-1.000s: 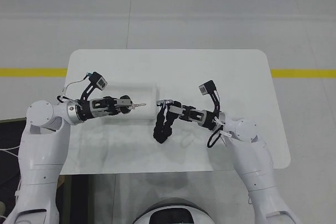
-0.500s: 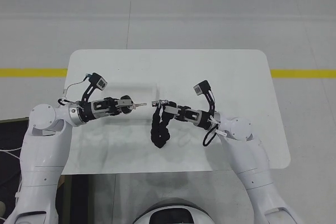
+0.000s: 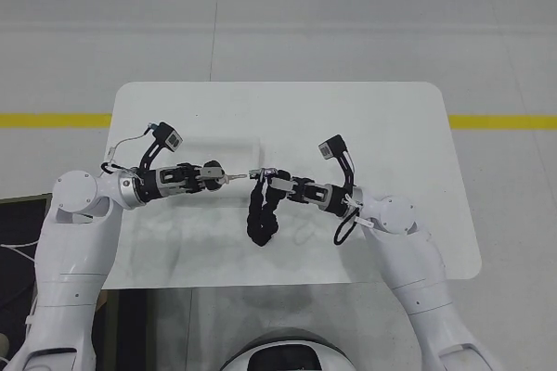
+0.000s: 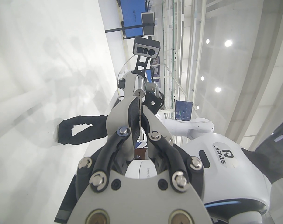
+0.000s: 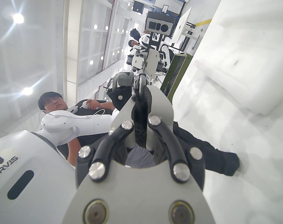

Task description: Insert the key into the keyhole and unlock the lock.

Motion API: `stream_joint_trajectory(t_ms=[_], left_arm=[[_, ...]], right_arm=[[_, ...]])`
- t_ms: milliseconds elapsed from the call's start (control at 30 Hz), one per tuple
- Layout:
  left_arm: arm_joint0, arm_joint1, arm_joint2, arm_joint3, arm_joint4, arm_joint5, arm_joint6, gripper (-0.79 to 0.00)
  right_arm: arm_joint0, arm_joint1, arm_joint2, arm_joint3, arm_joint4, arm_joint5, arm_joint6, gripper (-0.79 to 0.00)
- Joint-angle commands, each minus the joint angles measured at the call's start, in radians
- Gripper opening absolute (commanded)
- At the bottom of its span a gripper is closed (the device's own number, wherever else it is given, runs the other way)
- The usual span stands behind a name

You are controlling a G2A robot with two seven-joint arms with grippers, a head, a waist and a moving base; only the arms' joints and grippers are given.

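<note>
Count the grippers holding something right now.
2. The left gripper is shut on the key, the right gripper on the black cable lock; both are above the table's middle, tips nearly meeting.

Top view, centre: key (image 3: pixel 230 175), in the left gripper (image 3: pixel 217 173), lies left of the lock (image 3: pixel 259 172); tip apparently at it. Right gripper (image 3: pixel 275 178) adjoins the lock's right. Cable (image 3: pixel 257 221) hangs below, clear of table (image 3: pixel 399 121).

Left gripper (image 3: pixel 219 173) holding key (image 3: pixel 230 175) level over white table (image 3: pixel 399 121), tip pointing toward lock (image 3: pixel 257 172). Right gripper (image 3: pixel 269 176) gripping lock by metal head, facing key. Key tip sitting just beside lock head; contact not clear. Black cable (image 3: pixel 258 215) of lock drooping below right gripper. Yellow line (image 3: pixel 37 120) running across floor behind table.
</note>
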Motion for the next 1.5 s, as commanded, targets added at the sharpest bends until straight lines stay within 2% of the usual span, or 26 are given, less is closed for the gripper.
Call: stream_joint_trajectory(t_ms=[0, 1467], left_arm=[[0.002, 0.001, 0.004, -0.002, 0.001, 0.001, 0.002, -0.785], [0.057, 0.013, 0.033, -0.104, 0.033, -0.052, 0.070, -0.785]], right_arm=[[-0.001, 0.001, 0.001, -0.001, 0.002, 0.000, 0.000, -0.785], [-0.023, 0.026, -0.030, -0.043, 0.017, -0.002, 0.003, -0.785]])
